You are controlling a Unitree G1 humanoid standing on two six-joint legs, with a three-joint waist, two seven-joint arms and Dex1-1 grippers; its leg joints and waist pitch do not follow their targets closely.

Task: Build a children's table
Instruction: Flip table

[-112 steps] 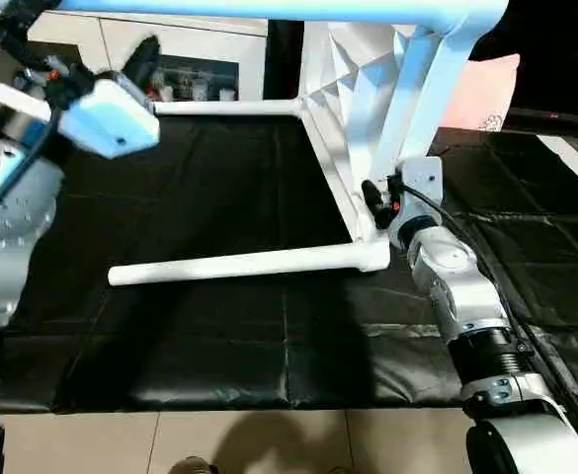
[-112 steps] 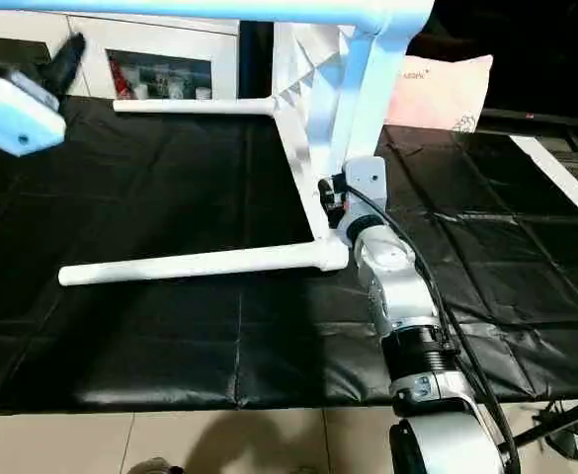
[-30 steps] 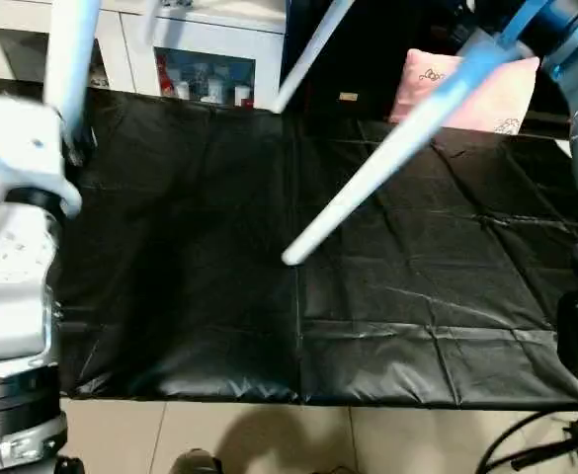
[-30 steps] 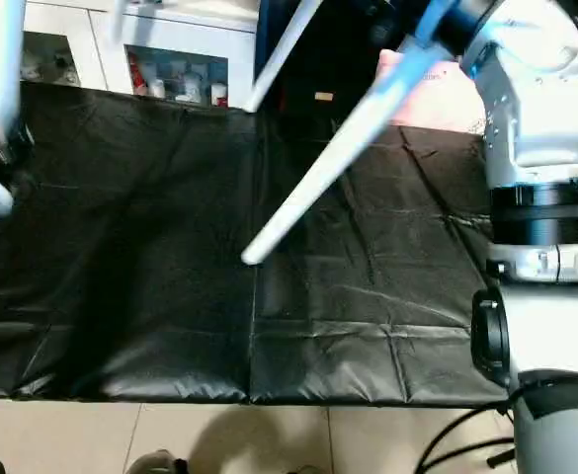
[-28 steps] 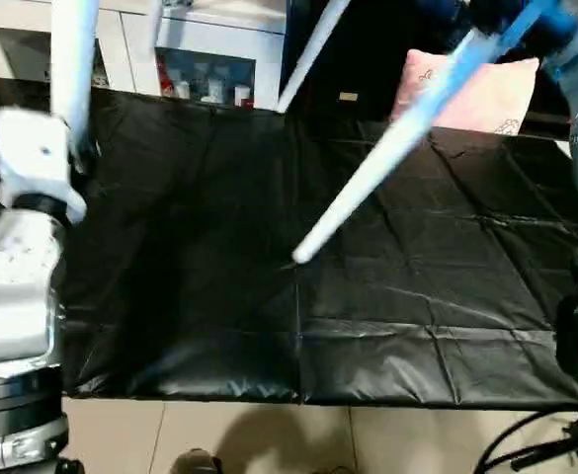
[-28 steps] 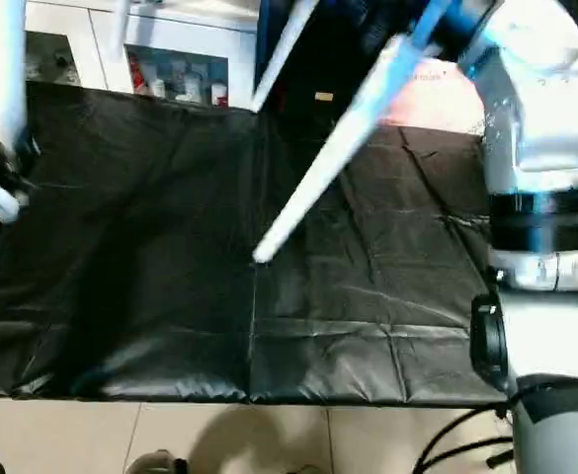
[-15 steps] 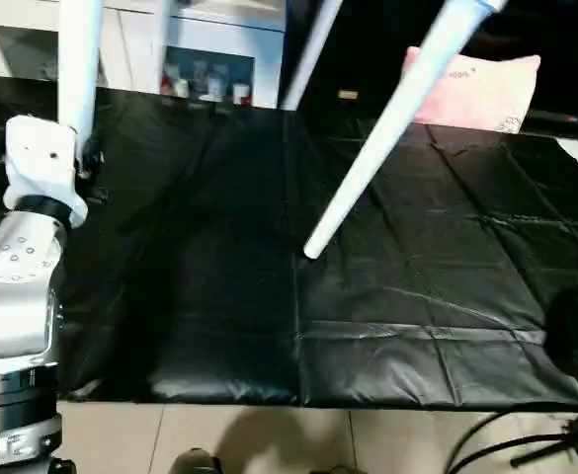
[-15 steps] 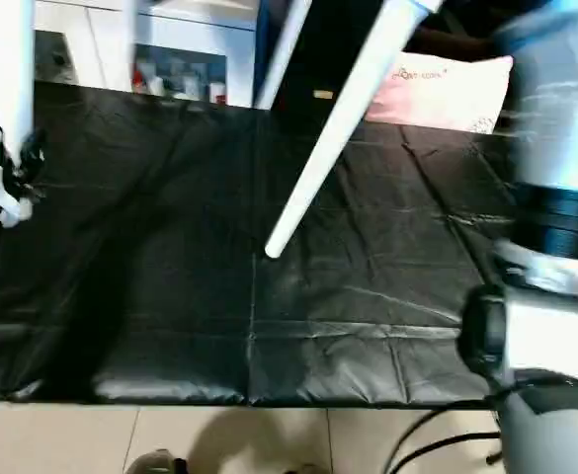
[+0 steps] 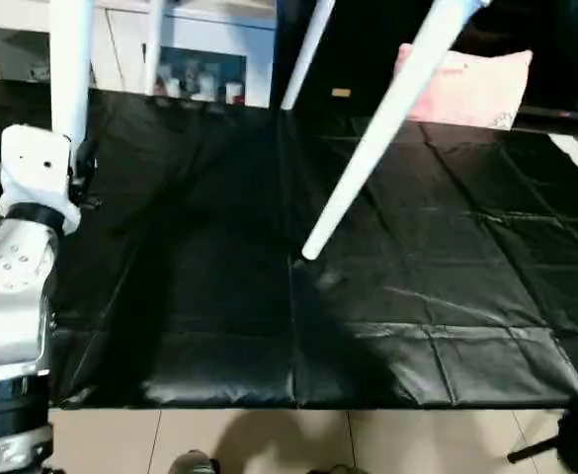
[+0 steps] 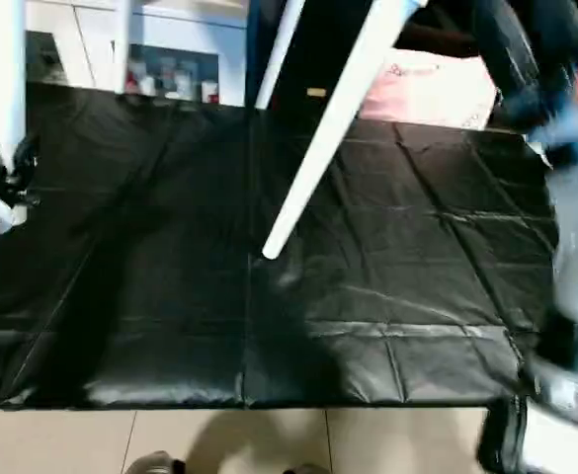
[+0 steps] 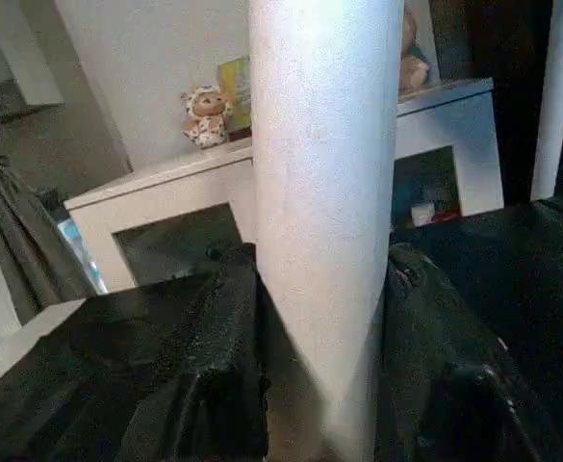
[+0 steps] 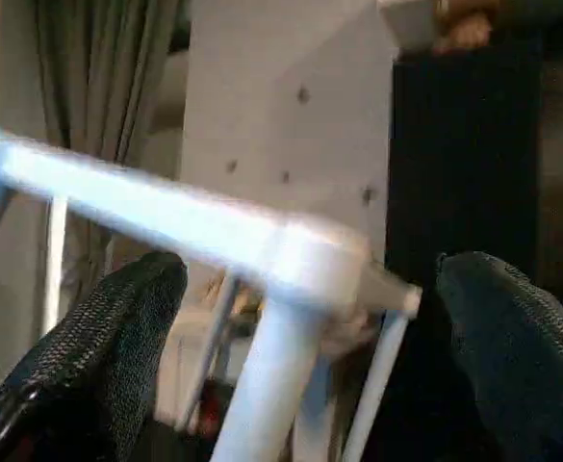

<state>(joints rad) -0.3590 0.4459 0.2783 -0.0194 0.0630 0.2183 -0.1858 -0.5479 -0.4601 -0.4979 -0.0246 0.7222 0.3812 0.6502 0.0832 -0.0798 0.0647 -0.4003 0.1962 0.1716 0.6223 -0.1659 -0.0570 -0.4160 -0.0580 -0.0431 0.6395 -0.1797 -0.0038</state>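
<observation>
Children's table: upright over the black mat [image 9: 417,296], its white legs coming down from above; the tabletop corner [image 12: 300,260] with a leg joined beneath it appears in the right wrist view.
Near leg [image 9: 382,128]: slants down to the middle of the mat, its round end just at the mat surface; contact cannot be told.
Left leg [image 11: 324,221]: stands vertical at the mat's left side.
Left gripper [image 11: 324,385]: its two black fingers [image 11: 214,366] clamp the left leg from either side, pinching it.
Right gripper [image 12: 305,346]: fingers [image 12: 98,346] spread wide, nothing between them, the table corner beyond them and apart.
Far legs [image 9: 305,54]: two more run down at the mat's back edge.
Behind: white glass-door cabinet [image 9: 195,74] with small items inside, a pink pillow [image 9: 471,89] to the right.
On the cabinet: a small toy figure [image 11: 204,115].
Near edge: tiled floor [image 9: 269,439] below the mat.
</observation>
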